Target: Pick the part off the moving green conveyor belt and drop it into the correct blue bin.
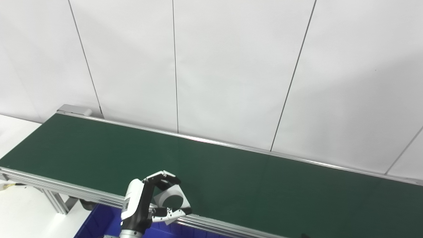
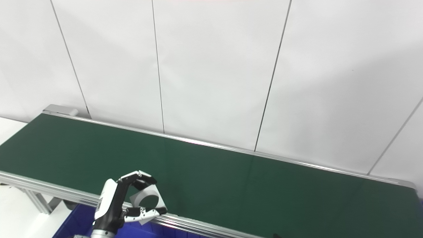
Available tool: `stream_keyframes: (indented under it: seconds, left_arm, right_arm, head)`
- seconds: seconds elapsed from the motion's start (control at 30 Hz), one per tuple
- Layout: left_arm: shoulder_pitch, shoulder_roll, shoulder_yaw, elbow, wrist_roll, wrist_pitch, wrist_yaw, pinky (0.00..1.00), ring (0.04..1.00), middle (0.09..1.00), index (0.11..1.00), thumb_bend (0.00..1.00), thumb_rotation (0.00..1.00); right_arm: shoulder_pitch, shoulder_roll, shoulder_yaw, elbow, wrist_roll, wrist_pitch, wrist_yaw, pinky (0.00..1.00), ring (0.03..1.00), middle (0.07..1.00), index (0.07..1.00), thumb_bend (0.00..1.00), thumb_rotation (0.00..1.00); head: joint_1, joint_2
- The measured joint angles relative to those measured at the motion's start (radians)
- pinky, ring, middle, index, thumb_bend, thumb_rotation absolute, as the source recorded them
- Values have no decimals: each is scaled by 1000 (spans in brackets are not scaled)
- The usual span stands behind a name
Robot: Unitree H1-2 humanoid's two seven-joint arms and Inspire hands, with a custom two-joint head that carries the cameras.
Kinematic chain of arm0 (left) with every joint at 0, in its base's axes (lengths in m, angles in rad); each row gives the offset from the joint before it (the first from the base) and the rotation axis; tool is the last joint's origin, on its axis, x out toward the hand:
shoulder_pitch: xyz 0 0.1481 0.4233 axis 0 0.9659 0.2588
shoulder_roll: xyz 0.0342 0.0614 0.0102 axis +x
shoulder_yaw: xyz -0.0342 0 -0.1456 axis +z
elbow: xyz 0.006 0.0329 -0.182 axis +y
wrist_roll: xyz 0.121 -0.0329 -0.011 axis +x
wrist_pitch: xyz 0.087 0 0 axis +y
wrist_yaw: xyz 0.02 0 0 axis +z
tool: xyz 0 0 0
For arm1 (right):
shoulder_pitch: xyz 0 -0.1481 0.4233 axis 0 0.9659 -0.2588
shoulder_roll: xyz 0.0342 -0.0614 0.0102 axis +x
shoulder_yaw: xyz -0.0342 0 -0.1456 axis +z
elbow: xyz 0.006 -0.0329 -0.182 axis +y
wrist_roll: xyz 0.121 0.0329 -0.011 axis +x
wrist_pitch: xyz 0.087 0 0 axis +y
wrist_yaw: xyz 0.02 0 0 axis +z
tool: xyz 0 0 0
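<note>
Left robot hand [image 1: 150, 201] is up at the near edge of the conveyor belt [image 1: 231, 178], and it has hold of the part [image 1: 172, 196]: fingers [image 1: 163, 178] curl over the top, the thumb closes in from below, and the piece sits clamped between them. One part, and only one in view: a pale grey, flat-sided square block with a large round hole through it. It hangs in the grasp right over the belt's near rail, just above the blue bin [image 1: 99, 221]. One bin shows, a glossy blue plastic tub tucked below the near edge of the belt, only its corner in frame. The belt itself is one long flat strip of matte dark green, running from the far left corner down toward the right, bordered by two silver metal rails [image 1: 82, 193], ribbed aluminium extrusion by the look of it. No other piece rides on the green. The right robot hand is out of frame. Behind the far edge stands a plain white panelled wall [image 1: 231, 66] with thin dark seams.
</note>
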Motion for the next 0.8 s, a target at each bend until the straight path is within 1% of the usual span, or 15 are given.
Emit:
stream_keyframes:
  seconds: [0.03,0.1,0.13,0.2,0.3,0.37,0.4,0.43,0.5,0.57,0.67,0.7,0.8]
  left_arm:
    - [9,3,0,-16,-17,-12,-12,488,417,504,535,497,0]
    - [21,12,0,-30,-41,-52,-36,488,417,504,535,497,0]
    - [24,16,1,-31,-52,-64,-46,488,418,505,534,497,0]
    - [32,24,1,-34,-64,-83,-67,486,419,508,532,497,0]
    - [43,28,0,-48,-84,-110,-104,486,422,508,529,497,0]
    - [46,27,1,-51,-92,-121,-117,484,424,509,528,498,0]
    - [47,27,0,-51,-94,-128,-122,484,427,507,528,498,0]
    - [49,27,-2,-51,-94,-137,-128,483,426,507,530,498,0]
    - [59,27,-9,-52,-96,-156,-144,475,424,506,533,497,0]
    - [74,27,-17,-52,-96,-158,-164,469,423,505,533,498,0]
    - [93,31,-30,-52,-96,-161,-181,467,422,504,533,498,0]
    - [96,33,-30,-52,-96,-161,-188,474,423,504,532,498,0]
    - [99,43,-36,-52,-96,-161,-211,476,418,508,531,498,0]
  right_arm:
    - [3,2,-2,-12,0,7,5,724,810,862,889,1000,356]
    - [14,12,-7,-42,0,23,9,725,810,862,889,1000,354]
    - [16,16,-8,-50,-1,26,13,737,818,866,895,1000,336]
    - [20,20,-8,-66,-5,33,26,749,822,866,899,1000,316]
    - [32,28,-15,-74,-10,37,28,755,820,862,898,1000,312]
    - [38,36,-17,-75,-18,41,30,758,825,865,900,1000,322]
    - [40,41,-18,-78,-23,46,30,763,829,866,901,1000,331]
    - [43,47,-18,-85,-27,58,31,768,831,865,900,1000,336]
    - [50,57,-19,-102,-32,72,31,774,832,864,902,1000,353]
    - [51,64,-22,-106,-38,73,31,782,835,864,905,993,360]
    - [51,67,-28,-106,-43,80,31,786,836,865,907,990,361]
    - [51,67,-31,-107,-43,84,32,779,832,864,908,993,369]
    - [51,70,-35,-124,-44,116,42,786,833,866,912,990,372]
  head:
    - [-11,6]
    - [-11,6]
    - [-44,32]
    - [-58,40]
    - [-78,54]
    - [-78,54]
    - [-103,78]
    - [-109,91]
    - [-114,95]
    - [-130,135]
    - [-131,135]
    - [-138,164]
    - [-140,175]
